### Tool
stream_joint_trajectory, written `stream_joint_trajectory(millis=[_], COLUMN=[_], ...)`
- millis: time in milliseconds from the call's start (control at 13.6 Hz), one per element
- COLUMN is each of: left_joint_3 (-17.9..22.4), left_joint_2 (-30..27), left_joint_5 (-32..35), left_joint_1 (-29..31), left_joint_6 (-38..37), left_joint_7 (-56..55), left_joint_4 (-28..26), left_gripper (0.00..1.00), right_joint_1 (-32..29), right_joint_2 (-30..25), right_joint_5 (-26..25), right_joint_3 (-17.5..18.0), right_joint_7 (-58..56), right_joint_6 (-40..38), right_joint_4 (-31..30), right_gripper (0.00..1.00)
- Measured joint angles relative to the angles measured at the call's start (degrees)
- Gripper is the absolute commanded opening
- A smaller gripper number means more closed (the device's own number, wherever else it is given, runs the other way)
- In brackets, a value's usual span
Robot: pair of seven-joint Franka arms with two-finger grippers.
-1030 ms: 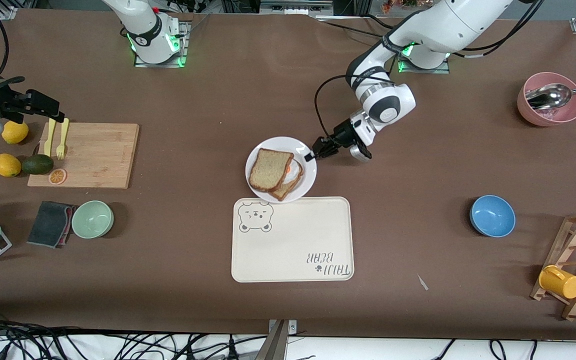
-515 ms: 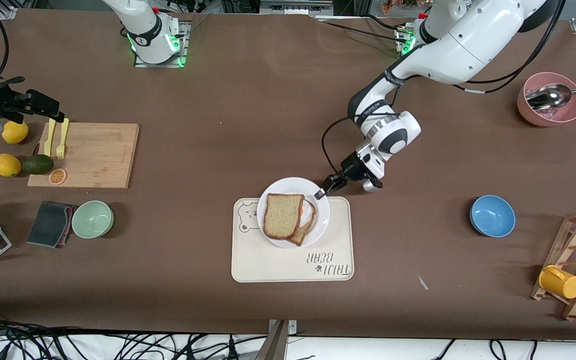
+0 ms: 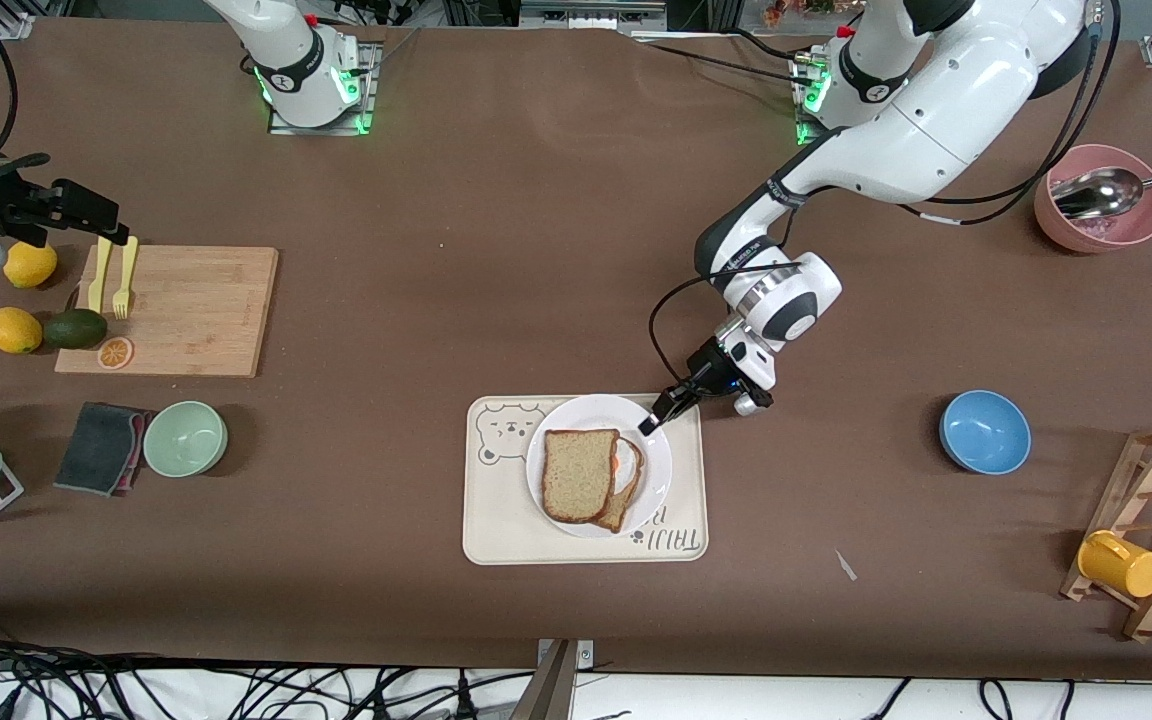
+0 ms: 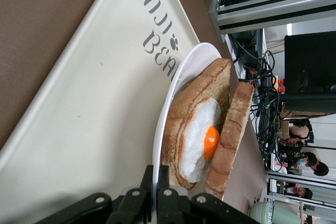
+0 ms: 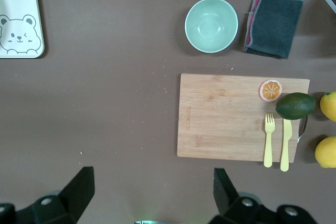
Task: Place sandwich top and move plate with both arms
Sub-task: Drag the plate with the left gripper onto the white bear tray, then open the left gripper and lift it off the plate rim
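The white plate (image 3: pixel 658 470) (image 4: pixel 178 77) is over the cream bear-print tray (image 3: pixel 506 520) (image 4: pixel 94 103); I cannot tell whether it rests on it. On the plate, the sandwich top (image 3: pixel 579 473) (image 4: pixel 233 129), a plain light brown slice, lies askew over a darker slice with a fried egg (image 4: pixel 202 140). My left gripper (image 3: pixel 648 425) (image 4: pixel 156 171) is shut on the plate's rim at the edge toward the left arm's end. In the right wrist view my right gripper (image 5: pixel 152 177) hangs open and holds nothing, high above bare table beside the wooden board (image 5: pixel 226 116).
Toward the right arm's end are the wooden board (image 3: pixel 186 310) with yellow cutlery, a green bowl (image 3: pixel 185 438), a dark cloth (image 3: pixel 101 447), lemons and an avocado. Toward the left arm's end stand a blue bowl (image 3: pixel 984 431), a pink bowl (image 3: pixel 1101 225) with a spoon, and a rack with a yellow mug (image 3: pixel 1121 563).
My left gripper has carried the plate with the sandwich toward the front camera, from the bare table to over the tray. The right arm has stayed still.
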Motion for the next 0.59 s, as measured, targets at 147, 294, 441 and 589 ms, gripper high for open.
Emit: stream_joint_trajectory(millis=[147, 294, 441, 589], left_joint_3=[0.31, 0.83, 1.05, 1.17], left_joint_2=[0.19, 0.2, 0.2, 0.19], left_joint_5=[0.0, 0.0, 0.0, 0.0], left_joint_1=[-0.29, -0.39, -0.38, -0.26], left_joint_6=[0.1, 0.09, 0.09, 0.13], left_joint_7=[0.0, 0.0, 0.0, 0.0], left_joint_4=[0.14, 0.31, 0.55, 0.93], left_gripper=[0.14, 0.49, 0.65, 0.71], right_joint_1=[0.0, 0.0, 0.0, 0.0], right_joint_2=[0.0, 0.0, 0.0, 0.0], right_joint_5=[0.0, 0.0, 0.0, 0.0], right_joint_3=[0.0, 0.0, 0.0, 0.0], right_joint_7=[0.0, 0.0, 0.0, 0.0], right_joint_6=[0.0, 0.0, 0.0, 0.0], right_joint_4=[0.0, 0.0, 0.0, 0.0], right_gripper=[1.0, 1.0, 1.0, 1.0])
